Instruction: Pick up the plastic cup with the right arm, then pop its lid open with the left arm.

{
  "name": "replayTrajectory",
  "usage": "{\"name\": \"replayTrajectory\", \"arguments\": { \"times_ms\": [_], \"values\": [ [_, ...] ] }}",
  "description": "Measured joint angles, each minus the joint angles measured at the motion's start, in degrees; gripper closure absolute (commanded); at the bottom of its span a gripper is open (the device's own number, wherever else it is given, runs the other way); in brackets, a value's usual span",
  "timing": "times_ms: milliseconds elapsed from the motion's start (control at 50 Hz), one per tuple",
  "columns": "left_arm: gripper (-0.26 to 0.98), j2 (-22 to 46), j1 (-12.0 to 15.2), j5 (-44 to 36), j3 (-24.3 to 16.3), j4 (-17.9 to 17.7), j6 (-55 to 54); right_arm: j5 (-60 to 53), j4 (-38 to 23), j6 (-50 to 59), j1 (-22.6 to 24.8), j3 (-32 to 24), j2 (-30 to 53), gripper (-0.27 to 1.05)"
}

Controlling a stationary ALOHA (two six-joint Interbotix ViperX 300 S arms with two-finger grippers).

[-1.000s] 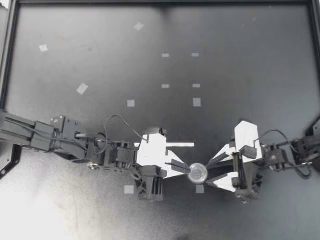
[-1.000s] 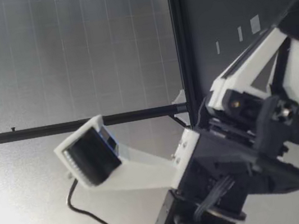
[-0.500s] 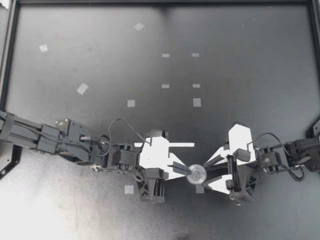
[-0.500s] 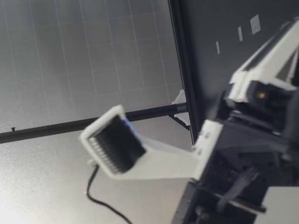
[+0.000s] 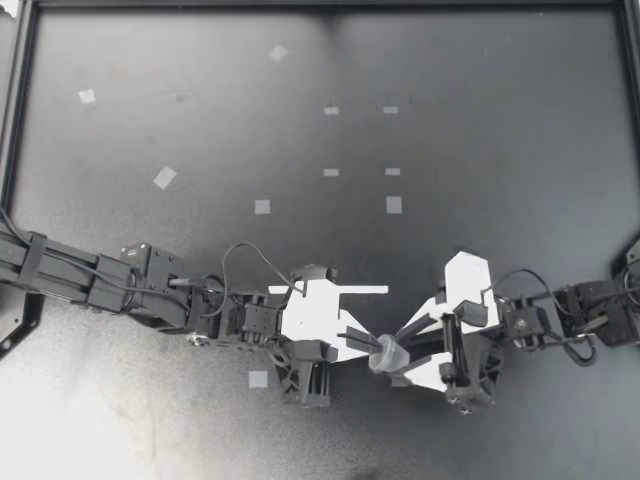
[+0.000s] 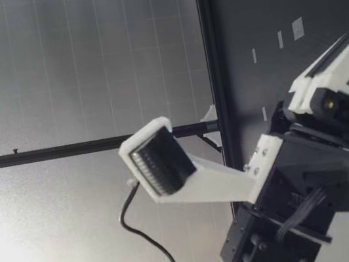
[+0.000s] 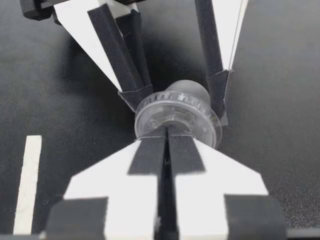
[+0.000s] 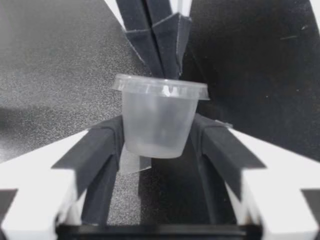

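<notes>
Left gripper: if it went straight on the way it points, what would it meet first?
The lid, whose rim the left gripper appears to pinch at its tips; just behind it is the cup, between the right gripper's open fingers.

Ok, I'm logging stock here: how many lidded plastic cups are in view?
1: the clear lidded cup, tilted, between my right gripper's open jaws, with my left gripper shut at its lid rim. Another could hide under the arms, though none shows.

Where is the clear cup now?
In the top view, the cup is between my right gripper's fingers, with my left gripper touching its lid.
</notes>
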Motion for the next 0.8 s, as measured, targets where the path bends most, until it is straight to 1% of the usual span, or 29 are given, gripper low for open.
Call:
{"name": "replayTrajectory", "arguments": {
  "times_ms": [120,340,420,620,700,800],
  "values": [
    [0.76,0.0,0.0,0.09,-0.09,0.09,0.0,1.05,0.97,0.09,0.0,-0.09,-0.18,0.24],
    [0.76,0.09,0.0,0.09,-0.09,0.09,0.0,2.11,1.23,0.18,0.18,-0.18,-0.79,0.39],
    [0.76,0.0,0.0,0.09,0.0,0.09,0.0,2.11,1.23,0.18,0.18,-0.18,-0.88,0.42],
    [0.75,-0.09,0.0,0.26,0.0,0.0,0.0,2.11,1.23,0.18,0.18,-0.62,-0.79,0.42],
    [0.75,-1.41,0.0,0.44,1.32,-0.09,0.0,1.49,1.23,0.09,0.18,-0.09,-1.41,0.42],
    [0.73,-5.89,0.09,0.18,4.22,-0.53,-0.35,-1.93,1.05,-0.35,0.18,2.37,-4.13,0.42]
  ]
}}
